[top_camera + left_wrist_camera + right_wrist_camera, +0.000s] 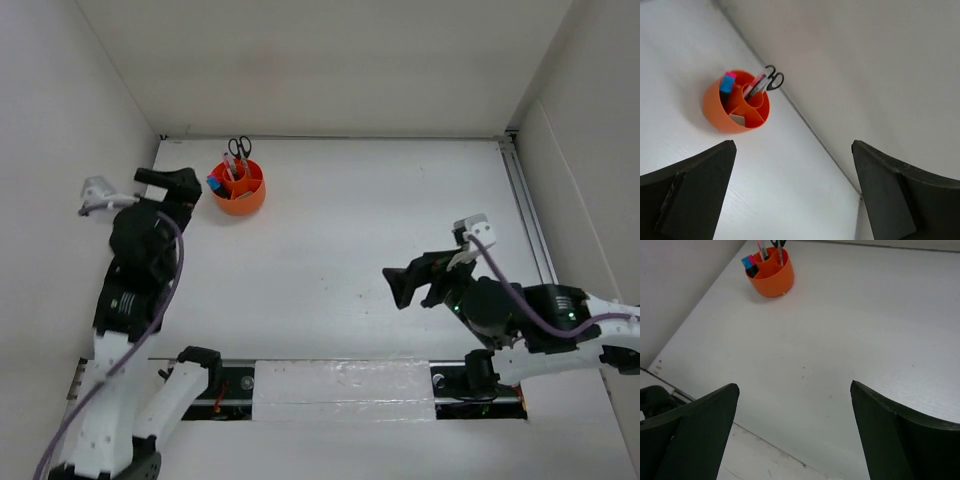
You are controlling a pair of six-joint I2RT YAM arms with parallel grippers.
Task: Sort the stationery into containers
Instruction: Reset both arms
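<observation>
from the left of the overhead view: my left gripper (178, 187) hangs near the back-left corner of the table (400, 200), jaws spread wide with nothing between them

the orange tub (240, 204) stands just to its right, close beside it, and in the left wrist view it lies ahead of the fingers and off to their left, not between them

the tub is round, so it has no long axis to line up on; what it holds stands roughly upright

counting through the left wrist view: one tub, one blue-capped highlighter (726, 86) and one pink-capped highlighter (730, 75) sharing an outer compartment, one red pen (756, 82) in the middle cup, one pair of scissors (768, 83) handles up and leaning toward the back wall, and one pale piece (738, 119) low in a front compartment that i cannot identify

whether a second slim pen stands by the red one i cannot tell

i see no stationery lying outside the tub, so i judge the sorting done or nearly so

far to the right, my right gripper (398, 286) is well apart from the tub, also spread and holding nothing; the left arm is much the nearer
</observation>
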